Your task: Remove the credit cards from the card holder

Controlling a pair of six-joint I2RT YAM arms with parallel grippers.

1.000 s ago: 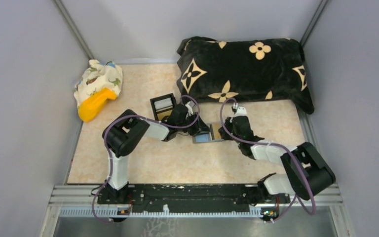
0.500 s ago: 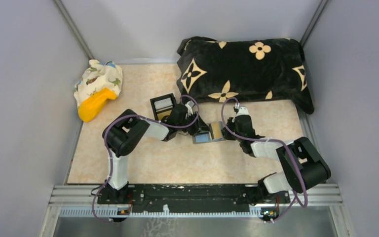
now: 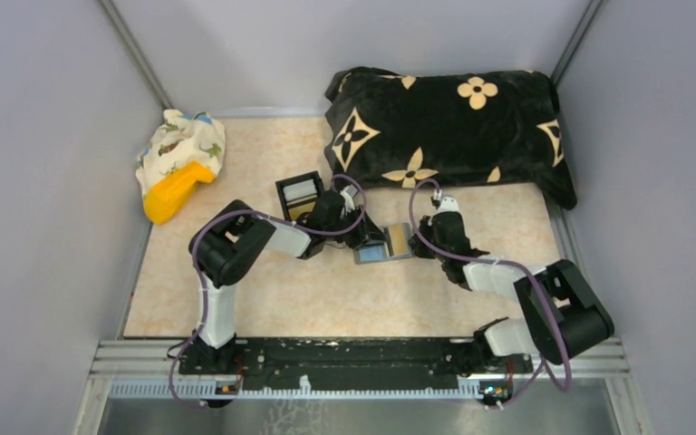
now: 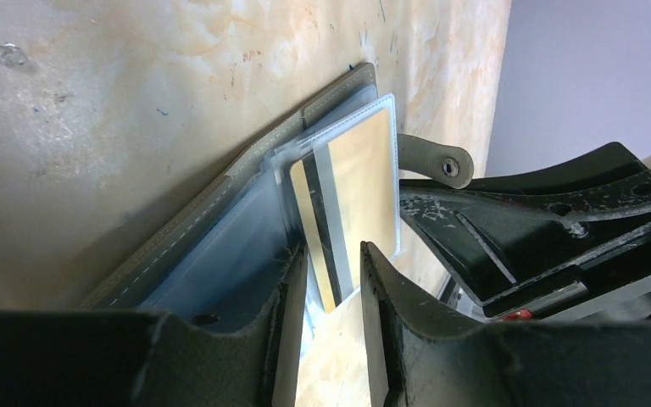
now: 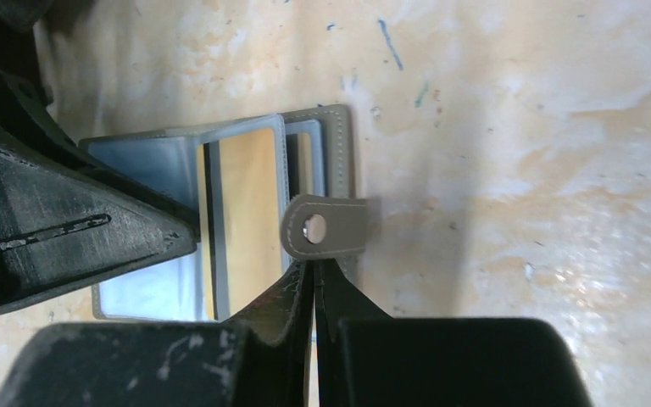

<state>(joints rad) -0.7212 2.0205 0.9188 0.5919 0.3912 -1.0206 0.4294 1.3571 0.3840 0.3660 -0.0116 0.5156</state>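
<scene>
Top external view: the card holder [image 3: 372, 254] lies open on the table [image 3: 263, 299], mid-table between the two arms' tips and just in front of the pillow [image 3: 449, 127].
Holder contents: a gold card [image 4: 352, 195] with a black stripe sits in a clear sleeve; its end sticks out past the sleeve.
Holder appearance: grey stitched cover, light-blue inner face, and a grey snap tab [image 5: 326, 227] on one long edge.
Left gripper [image 4: 332, 254]: jaws apart, the card's near end between them; whether they press it cannot be told.
Right gripper [image 5: 314, 275]: jaws together, tips at the tab's edge; a pinch on the tab cannot be confirmed.
Black box [image 3: 299, 195]: stands just beyond the left arm's wrist and holds one silvery and one gold compartment.
Surroundings: a printed cloth bundle [image 3: 186, 145] with a yellow object [image 3: 174, 192] rests at the far left, well apart.
Obstruction: both arms' heads crowd the holder from opposite sides.
</scene>
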